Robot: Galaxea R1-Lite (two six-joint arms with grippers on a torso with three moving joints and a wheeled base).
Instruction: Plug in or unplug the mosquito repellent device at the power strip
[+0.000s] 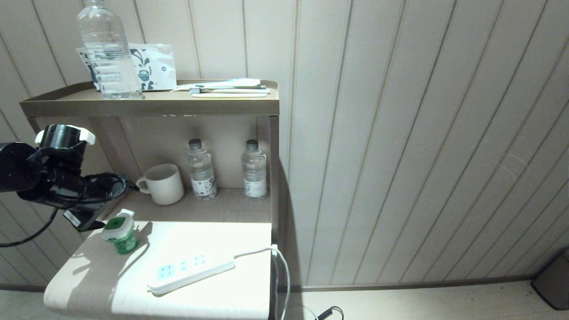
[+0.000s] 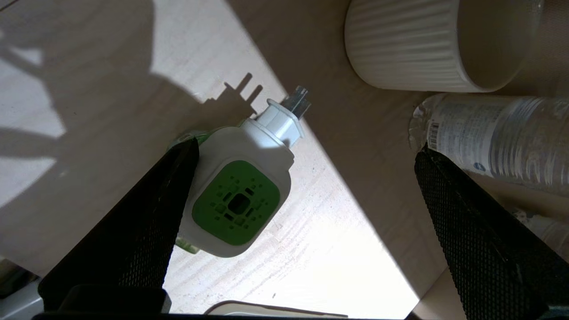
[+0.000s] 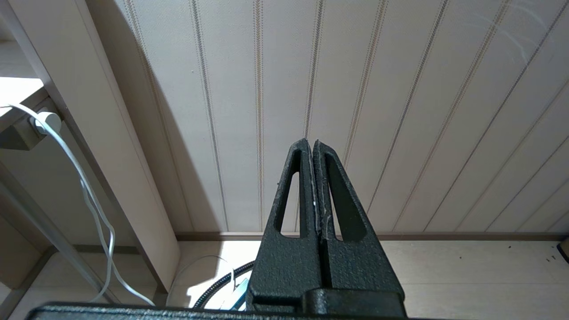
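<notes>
Left hand (image 2: 306, 186) spread wide around the mosquito repellent device (image 2: 238, 195), one finger (image 2: 146, 222) just beside its body, nothing gripped. Device stands unplugged near the surface's (image 1: 89, 284) back left corner, prongs bare, well apart from the power strip (image 1: 191, 272) by the front right edge. Grasp, carry and plug-in all seem left. Right hand (image 3: 312, 149) parked, pressed closed, empty.

The head view looks forward and down from above onto the surface (image 1: 213, 240) and the striped wall behind. The left wrist view looks down at a slant from close above the mosquito repellent device (image 2: 240, 195), between the spread fingers of the left tool (image 2: 302, 146); both views share the device and mug (image 1: 163, 183). The right wrist view faces the wall low down, past the closed right tool (image 3: 311, 146).
</notes>
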